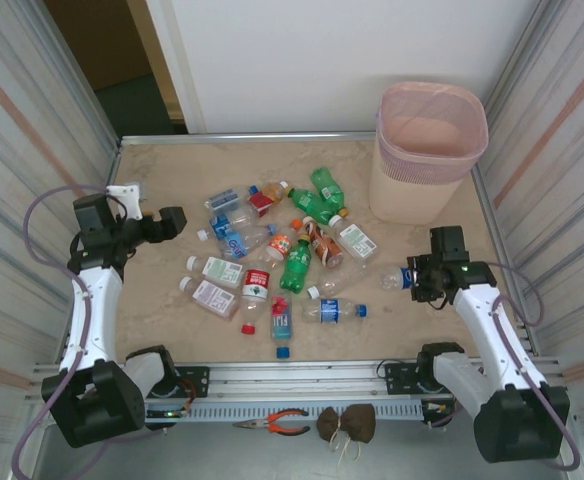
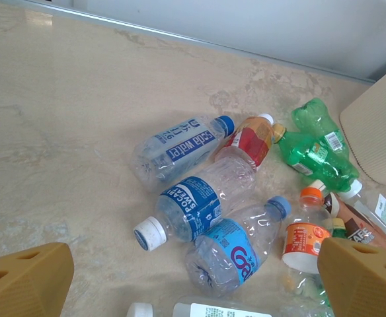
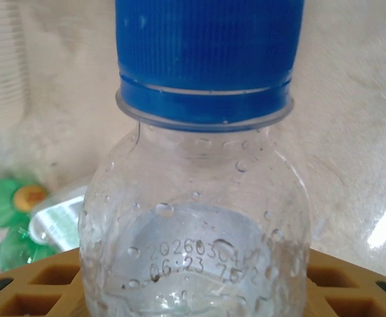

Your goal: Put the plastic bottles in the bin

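Our right gripper point(image 1: 410, 278) was clamped on a clear blue-capped bottle point(image 3: 196, 218) near the right edge of the table point(image 1: 172, 170). We judged it should clear the rim of the bin point(image 1: 422, 190), at the far right corner, before letting go. Our left gripper point(image 2: 194, 281) hung wide open, empty.

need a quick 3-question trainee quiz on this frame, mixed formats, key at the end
1. True or false: the bin stands upright at the table's far right.
2. Cap colour of the bottle in the right gripper: A red, B blue, C orange.
3. Fill in: the left gripper has its jaws ____.
Key: 1 true; 2 B; 3 open.
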You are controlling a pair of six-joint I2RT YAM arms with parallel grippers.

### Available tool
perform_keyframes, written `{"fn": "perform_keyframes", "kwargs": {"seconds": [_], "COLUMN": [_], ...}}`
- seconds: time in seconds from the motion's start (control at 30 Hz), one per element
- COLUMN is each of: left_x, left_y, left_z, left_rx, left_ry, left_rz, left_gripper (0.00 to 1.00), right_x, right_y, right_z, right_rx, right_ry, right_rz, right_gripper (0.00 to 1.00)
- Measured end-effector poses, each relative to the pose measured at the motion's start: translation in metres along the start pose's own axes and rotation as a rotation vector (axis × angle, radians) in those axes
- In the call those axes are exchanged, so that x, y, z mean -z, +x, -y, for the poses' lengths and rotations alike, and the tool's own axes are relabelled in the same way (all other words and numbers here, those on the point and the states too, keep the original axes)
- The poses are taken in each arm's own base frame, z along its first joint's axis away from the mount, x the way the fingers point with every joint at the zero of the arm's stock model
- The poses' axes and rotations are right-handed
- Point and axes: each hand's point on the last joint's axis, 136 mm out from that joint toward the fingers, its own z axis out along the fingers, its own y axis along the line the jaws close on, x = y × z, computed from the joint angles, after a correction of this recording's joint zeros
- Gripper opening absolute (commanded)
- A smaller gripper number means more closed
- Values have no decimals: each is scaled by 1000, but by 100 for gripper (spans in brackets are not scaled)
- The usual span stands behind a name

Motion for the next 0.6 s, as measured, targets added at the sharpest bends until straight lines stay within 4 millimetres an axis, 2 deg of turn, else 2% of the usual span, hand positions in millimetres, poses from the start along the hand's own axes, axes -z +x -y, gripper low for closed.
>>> {"fn": "perform_keyframes", "kwargs": {"seconds": [0.33,0.47,0.6], "left_x": [0,-1,0], "left_y": [0,1,1], "left_z": [6,5,5], "left_rx": [16,21,19], "left_ry": [34,33,29], "left_rz": [3,4,8], "left_gripper": [94,94,94], "right_x": [80,117,142], "right_y": [-13,-10,-5], "right_z": [-82,-125,-171], "right_rx": [552,761,920], "right_ry": [-260,-377,-459], "right_rz": [167,237,280], "right_gripper": [44,44,44]}}
